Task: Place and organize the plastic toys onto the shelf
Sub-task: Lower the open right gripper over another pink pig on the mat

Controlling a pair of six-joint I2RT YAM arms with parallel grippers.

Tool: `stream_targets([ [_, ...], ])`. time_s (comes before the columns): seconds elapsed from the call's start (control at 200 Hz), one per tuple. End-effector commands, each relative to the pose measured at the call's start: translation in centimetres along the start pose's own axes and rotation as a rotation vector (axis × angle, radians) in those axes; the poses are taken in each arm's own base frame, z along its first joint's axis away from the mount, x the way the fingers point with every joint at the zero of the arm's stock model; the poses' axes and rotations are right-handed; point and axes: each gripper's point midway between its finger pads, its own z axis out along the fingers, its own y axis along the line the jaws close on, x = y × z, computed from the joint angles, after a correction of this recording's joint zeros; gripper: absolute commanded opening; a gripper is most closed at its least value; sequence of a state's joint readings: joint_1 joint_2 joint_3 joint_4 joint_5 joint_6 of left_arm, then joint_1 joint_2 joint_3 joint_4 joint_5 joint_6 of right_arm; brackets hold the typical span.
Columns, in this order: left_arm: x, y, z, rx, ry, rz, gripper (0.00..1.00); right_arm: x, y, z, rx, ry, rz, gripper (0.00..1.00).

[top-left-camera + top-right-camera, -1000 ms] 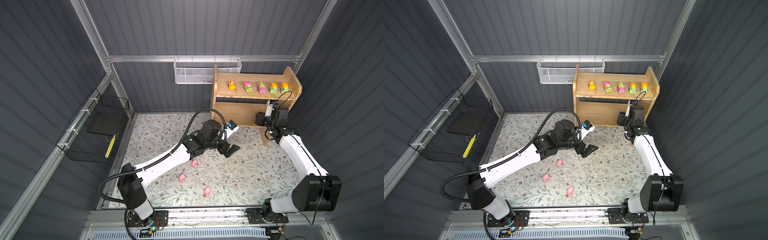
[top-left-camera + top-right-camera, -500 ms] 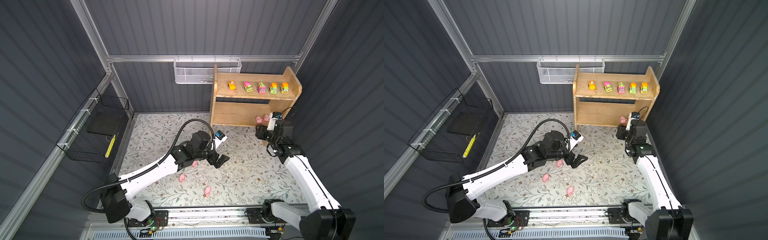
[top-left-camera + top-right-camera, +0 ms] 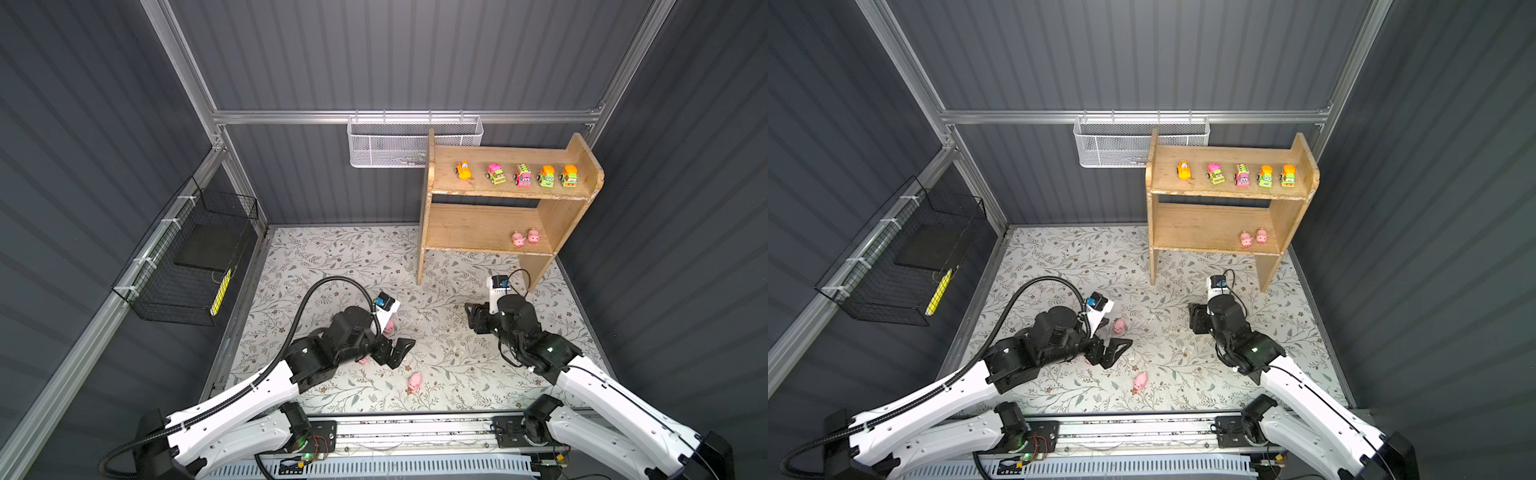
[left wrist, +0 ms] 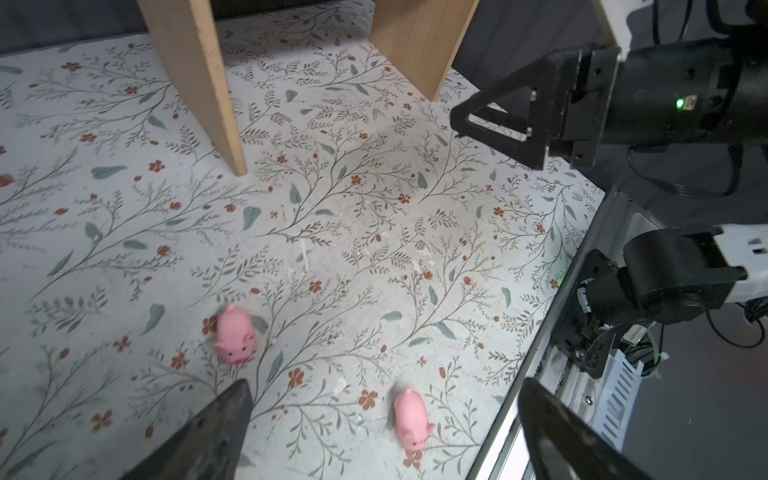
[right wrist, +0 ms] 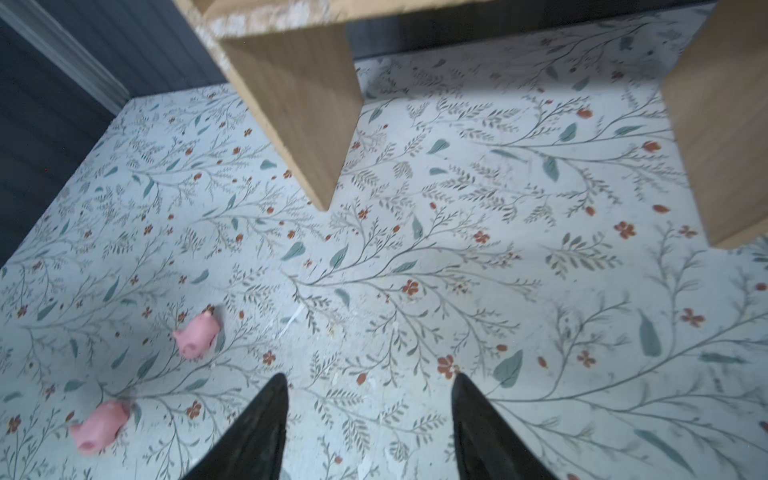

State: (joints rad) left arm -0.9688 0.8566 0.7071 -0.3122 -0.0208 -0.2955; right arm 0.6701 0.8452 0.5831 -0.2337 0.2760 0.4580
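The wooden shelf (image 3: 490, 194) (image 3: 1212, 193) stands at the back right. Its top tier holds several toy vehicles (image 3: 522, 175) in a row. Two pink pigs (image 3: 525, 238) (image 3: 1253, 238) stand on its lower tier. On the floor lie a pig (image 3: 390, 327) (image 4: 235, 334), a second pig (image 3: 414, 380) (image 4: 411, 419) near the front rail, and a third (image 3: 364, 360) mostly hidden under my left gripper (image 3: 397, 353) (image 4: 385, 384). That gripper hangs open and low, and nothing is held. My right gripper (image 3: 476, 318) (image 5: 370, 378) is open and empty over the floor in front of the shelf.
A white mesh basket (image 3: 390, 147) hangs on the back wall beside the shelf. A black wire basket (image 3: 187, 266) hangs on the left wall. The shelf's legs (image 5: 299, 104) stand just beyond my right gripper. A metal rail (image 3: 415, 428) runs along the front edge.
My right arm has drawn back from the shelf's lower tier to above the floor, leaving two pigs there, and its jaws have widened. My left arm has swung forward and lower toward the floor pigs.
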Motion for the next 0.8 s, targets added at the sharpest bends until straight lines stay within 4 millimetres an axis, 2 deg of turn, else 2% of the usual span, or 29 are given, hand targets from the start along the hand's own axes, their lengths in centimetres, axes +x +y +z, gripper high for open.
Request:
stream_targets([
  [0.0, 1.9, 2.0, -1.4, -0.087, 0.002, -0.094, 1.00, 0.7, 1.4, -0.5, 0.016, -0.051, 0.060, 0.66],
  [0.205, 3.1, 2.8, -3.5, -0.095, -0.045, -0.163, 1.00, 6.0, 6.9, -1.2, -0.007, -0.020, 0.029, 0.71],
  [0.29, 3.4, 2.9, -3.9, -0.098, -0.052, -0.181, 1.00, 7.9, 8.1, -1.2, 0.035, -0.005, 0.012, 0.73],
  [0.31, 3.5, 3.0, -3.9, -0.098, -0.053, -0.184, 1.00, 9.1, 9.1, -1.4, 0.026, 0.014, -0.013, 0.73],
  [0.405, 3.9, 3.2, -4.1, -0.104, -0.054, -0.192, 1.00, 11.4, 11.2, -1.0, 0.028, 0.058, -0.022, 0.76],
  [0.6, 4.3, 3.4, -4.5, -0.105, -0.061, -0.212, 1.00, 15.2, 14.3, -0.7, 0.013, 0.119, -0.033, 0.80],
  [0.796, 4.2, 3.4, -4.7, -0.107, -0.064, -0.212, 1.00, 18.3, 15.8, -0.6, 0.054, 0.178, -0.082, 0.81],
])
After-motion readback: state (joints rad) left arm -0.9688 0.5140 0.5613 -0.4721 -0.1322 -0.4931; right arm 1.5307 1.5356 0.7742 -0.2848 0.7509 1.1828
